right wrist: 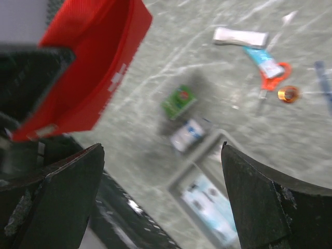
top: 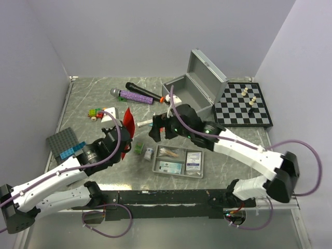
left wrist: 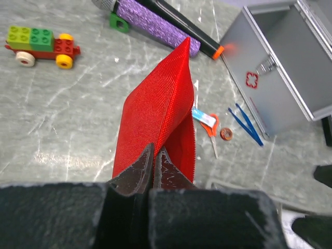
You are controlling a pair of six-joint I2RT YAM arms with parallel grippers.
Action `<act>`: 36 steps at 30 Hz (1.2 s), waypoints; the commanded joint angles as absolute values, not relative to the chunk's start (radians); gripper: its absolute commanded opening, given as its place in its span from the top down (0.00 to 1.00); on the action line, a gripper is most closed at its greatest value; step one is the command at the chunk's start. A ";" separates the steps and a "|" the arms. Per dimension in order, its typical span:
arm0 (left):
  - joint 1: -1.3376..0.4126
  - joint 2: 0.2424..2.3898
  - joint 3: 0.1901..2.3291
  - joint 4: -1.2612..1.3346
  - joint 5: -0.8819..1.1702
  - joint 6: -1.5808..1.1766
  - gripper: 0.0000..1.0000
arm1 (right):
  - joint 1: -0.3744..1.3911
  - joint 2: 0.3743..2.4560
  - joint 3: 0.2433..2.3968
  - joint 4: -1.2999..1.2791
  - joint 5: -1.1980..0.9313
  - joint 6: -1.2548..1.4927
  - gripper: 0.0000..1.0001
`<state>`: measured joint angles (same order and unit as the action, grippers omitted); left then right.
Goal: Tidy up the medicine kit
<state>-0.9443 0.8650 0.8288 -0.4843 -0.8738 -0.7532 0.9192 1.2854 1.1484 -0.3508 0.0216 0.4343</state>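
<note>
Grey marbled tabletop, lilac walls. One red fabric pouch (left wrist: 155, 109) stands upright, clamped at its lower edge by the left pincer (left wrist: 154, 155). It bears a white cross and no readable writing. That arm reaches forward, wrist raised. One silver-grey metal case (left wrist: 270, 88) sits beyond that pincer, to its right — lid up, red cross emblem on its front. The right pincer (right wrist: 162, 150) gapes wide, holding nothing, on an arm stretched leftward — one grey divided tray (top: 155, 165) lies below it.

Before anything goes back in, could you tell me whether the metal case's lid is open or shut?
Open: the lid stands tilted back; the metal case shows its inside.
</note>
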 commanded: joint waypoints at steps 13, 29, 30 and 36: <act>-0.950 0.779 0.729 -0.195 -0.902 -0.627 0.99 | 0.851 1.658 1.545 -0.330 -0.294 0.591 0.02; -0.948 0.779 0.758 -0.259 -0.880 -0.712 0.84 | 0.854 1.784 1.663 -0.422 -0.334 0.543 0.91; -0.948 0.781 0.759 -0.264 -0.877 -0.719 0.85 | 0.854 1.790 1.669 -0.425 -0.337 0.538 1.00; -0.946 0.759 0.761 -0.267 -0.821 -0.727 0.54 | 0.865 1.795 1.704 -0.478 -0.264 0.493 1.00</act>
